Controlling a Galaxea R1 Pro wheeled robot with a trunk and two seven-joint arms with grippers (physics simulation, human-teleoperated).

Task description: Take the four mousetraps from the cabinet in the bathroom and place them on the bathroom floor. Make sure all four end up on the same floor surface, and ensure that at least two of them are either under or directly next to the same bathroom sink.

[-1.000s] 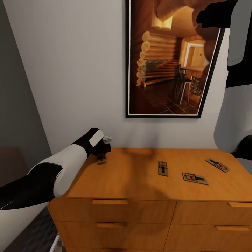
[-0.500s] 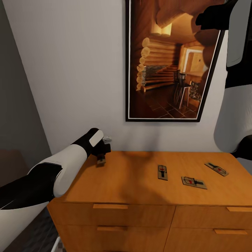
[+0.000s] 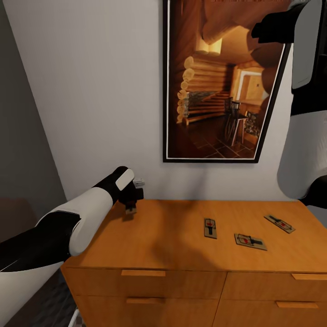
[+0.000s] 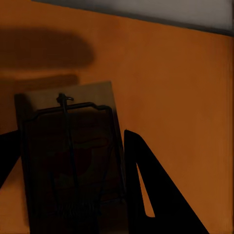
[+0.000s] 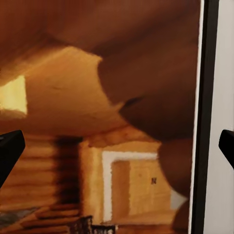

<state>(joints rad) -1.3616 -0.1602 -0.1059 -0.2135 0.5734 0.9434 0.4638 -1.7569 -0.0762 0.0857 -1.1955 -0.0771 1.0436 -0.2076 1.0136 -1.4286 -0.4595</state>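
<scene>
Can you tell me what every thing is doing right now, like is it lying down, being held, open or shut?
left gripper: shut on one mousetrap, lifted just above the cabinet top.
held mousetrap: between the fingers, off the wood.
three other mousetraps: lying flat on the cabinet top, apart from each other.
cabinet: drawers shut.
right gripper: open, raised, facing the log-cabin picture.

3 mousetraps [image 3: 250,241] flat on cabinet [image 3: 172,245] top; 4th [image 4: 68,156] btwn left fingers [image 4: 156,195].
</scene>
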